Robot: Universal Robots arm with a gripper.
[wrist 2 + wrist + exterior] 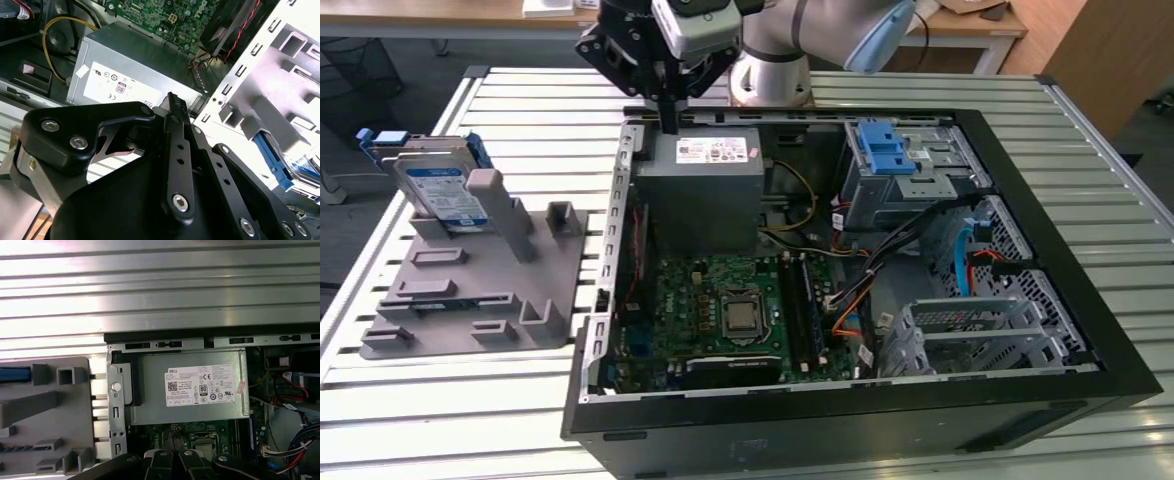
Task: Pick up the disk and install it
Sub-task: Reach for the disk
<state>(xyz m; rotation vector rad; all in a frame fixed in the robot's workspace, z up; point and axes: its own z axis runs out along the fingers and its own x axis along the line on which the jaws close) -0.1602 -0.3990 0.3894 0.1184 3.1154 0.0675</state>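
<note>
Gripper (670, 120) hangs over the open computer case (854, 425), its fingertips pointing down at the edge of the grey power-supply box (700, 190); whether they touch the box cannot be determined from the exterior view. In the second wrist view the black fingers (173, 107) lie pressed together with nothing between them, so the gripper appears closed and empty. The disk (434, 185) is not in the gripper. It stands on edge in the grey fixture (480, 290) on the slatted metal desk (520, 110), toward the exterior view's left and well apart from the gripper. Its white-and-blue label faces the camera, with blue rails showing along its sides. The fixture sits just beside the case wall. Inside the case, the motherboard (720, 310) lies next to the power-supply box, and the metal drive cage (907, 175), with a blue latch (883, 148) on top, occupies the corner toward the exterior view's right. In the first wrist view a strip of blue (15, 374) shows at the fixture, presumably part of the disk's carrier.
</note>
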